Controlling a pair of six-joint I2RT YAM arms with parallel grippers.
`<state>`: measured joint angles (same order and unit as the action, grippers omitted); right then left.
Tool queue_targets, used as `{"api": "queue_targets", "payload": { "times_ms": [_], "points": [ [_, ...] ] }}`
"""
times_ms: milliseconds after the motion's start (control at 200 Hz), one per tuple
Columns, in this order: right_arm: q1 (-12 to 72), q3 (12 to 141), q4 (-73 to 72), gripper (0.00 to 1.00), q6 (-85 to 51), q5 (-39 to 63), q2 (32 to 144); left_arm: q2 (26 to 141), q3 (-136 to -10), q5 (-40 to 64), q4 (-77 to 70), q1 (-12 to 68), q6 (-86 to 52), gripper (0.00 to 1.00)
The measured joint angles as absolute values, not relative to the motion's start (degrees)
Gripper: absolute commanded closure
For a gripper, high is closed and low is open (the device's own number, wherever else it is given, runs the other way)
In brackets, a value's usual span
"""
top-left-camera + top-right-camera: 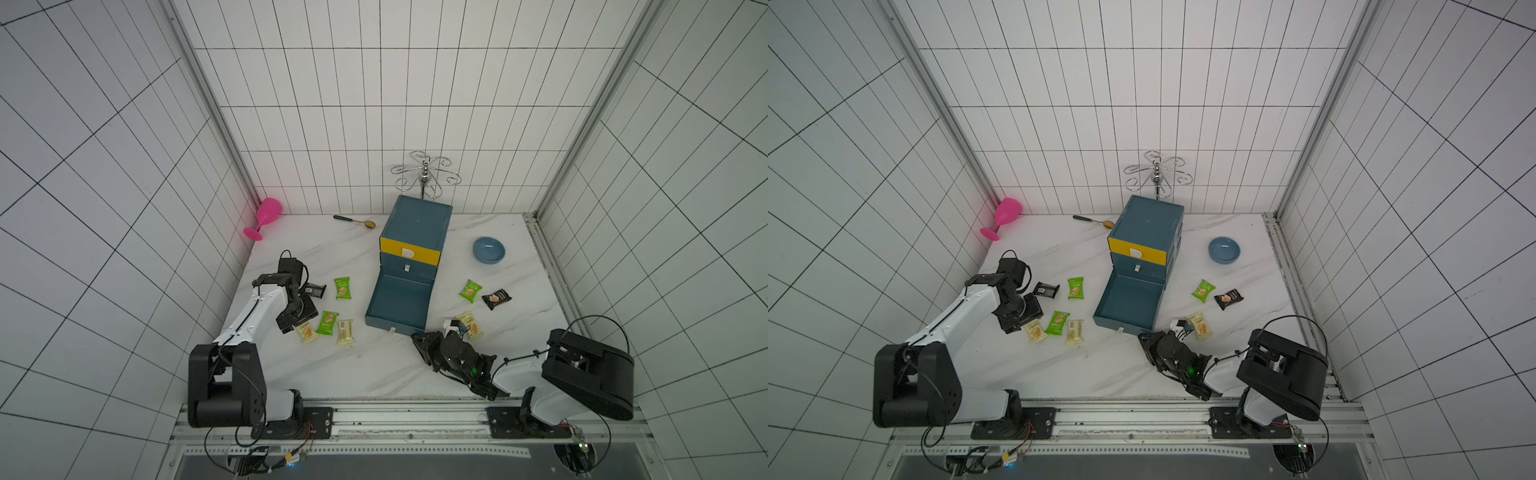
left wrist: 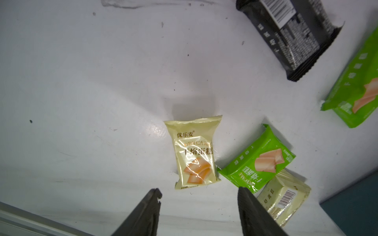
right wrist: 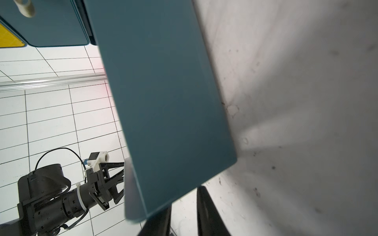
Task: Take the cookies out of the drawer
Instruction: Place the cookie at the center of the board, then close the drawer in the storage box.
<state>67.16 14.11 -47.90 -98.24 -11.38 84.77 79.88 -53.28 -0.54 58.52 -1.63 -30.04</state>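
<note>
Arm reaching down, my left claw [image 2: 198, 190] stands spread and empty, a yellow packet [image 2: 194, 153] just ahead on the worktop [image 1: 374, 365]. My right claw [image 3: 184, 204], low and parted, holds nothing beside the pulled-out drawer [image 1: 395, 326]; all cookies [image 1: 343, 288] lie outside it.

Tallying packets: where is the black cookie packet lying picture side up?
In both top views the black packet lies on the table, right of the open drawer, beside a green packet, with the blue bowl farther back.
</note>
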Motion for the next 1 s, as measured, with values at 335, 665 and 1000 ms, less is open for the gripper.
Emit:
{"api": "queue_targets", "payload": {
  "times_ms": [335, 665, 1000],
  "points": [
    [65.41, 14.22, -32.73, 0.71, -93.21, -11.62, 67.90, 70.50, -55.57, 1.19, 59.37, -0.89, -30.44, 0.23],
    [55.90, 35.79, 8.25, 1.00, -75.35, -10.59, 43.79, 50.22, -57.87, -3.01, 62.41, 31.22, -43.57, 0.47],
    [37.12, 71.57, 26.09, 1.00, -53.30, 8.08, 63.96, 45.69, -45.12, -8.97, 53.43, 62.13, -67.20, 0.90]
  ]
}}
